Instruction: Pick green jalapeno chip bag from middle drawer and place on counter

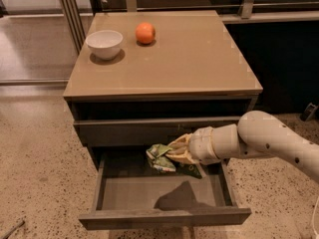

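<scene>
The green jalapeno chip bag (160, 158) is crumpled green and white and hangs above the open middle drawer (164, 217), in front of the closed drawer front above it. My gripper (174, 152) comes in from the right on a white arm and is shut on the bag's right side, holding it clear of the drawer floor. The bag's shadow falls on the drawer floor. The tan counter (199, 59) lies above, at the top of the cabinet.
A white bowl (104, 43) and an orange fruit (145, 33) stand at the counter's back left. A metal railing runs behind the cabinet. Speckled floor surrounds it; dark panels stand to the right.
</scene>
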Motion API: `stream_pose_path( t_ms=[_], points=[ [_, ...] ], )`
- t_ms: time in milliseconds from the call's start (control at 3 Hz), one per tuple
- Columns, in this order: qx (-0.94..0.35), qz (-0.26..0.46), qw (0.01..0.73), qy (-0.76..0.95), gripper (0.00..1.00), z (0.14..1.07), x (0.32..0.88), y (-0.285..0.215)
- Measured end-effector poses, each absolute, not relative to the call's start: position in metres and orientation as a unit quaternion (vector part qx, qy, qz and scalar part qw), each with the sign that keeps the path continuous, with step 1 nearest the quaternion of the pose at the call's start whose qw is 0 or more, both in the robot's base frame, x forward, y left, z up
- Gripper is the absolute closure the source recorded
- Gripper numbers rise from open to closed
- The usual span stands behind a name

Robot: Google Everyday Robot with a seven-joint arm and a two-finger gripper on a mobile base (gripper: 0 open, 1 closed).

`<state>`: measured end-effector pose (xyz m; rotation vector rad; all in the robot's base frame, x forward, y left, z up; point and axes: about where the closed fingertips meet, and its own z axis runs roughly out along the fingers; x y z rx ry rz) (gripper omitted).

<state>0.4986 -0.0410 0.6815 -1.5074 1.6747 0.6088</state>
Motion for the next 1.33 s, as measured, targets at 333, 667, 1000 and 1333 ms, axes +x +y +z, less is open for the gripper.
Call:
stream_pose_path(
  t_ms=[333,667,1000,1333],
  points=[
    [-0.563,0.252,0.423,0.664,1.00,0.753,0.511,-0.056],
    [-0.534,0.240,0.454,0.672,1.00,0.850,0.525,-0.082],
    [-0.543,0.200,0.493,0.649,1.00,0.961,0.533,-0.088],
    [-0.538,0.184,0.520,0.637,1.00,0.996,0.540,-0.097]
  ],
)
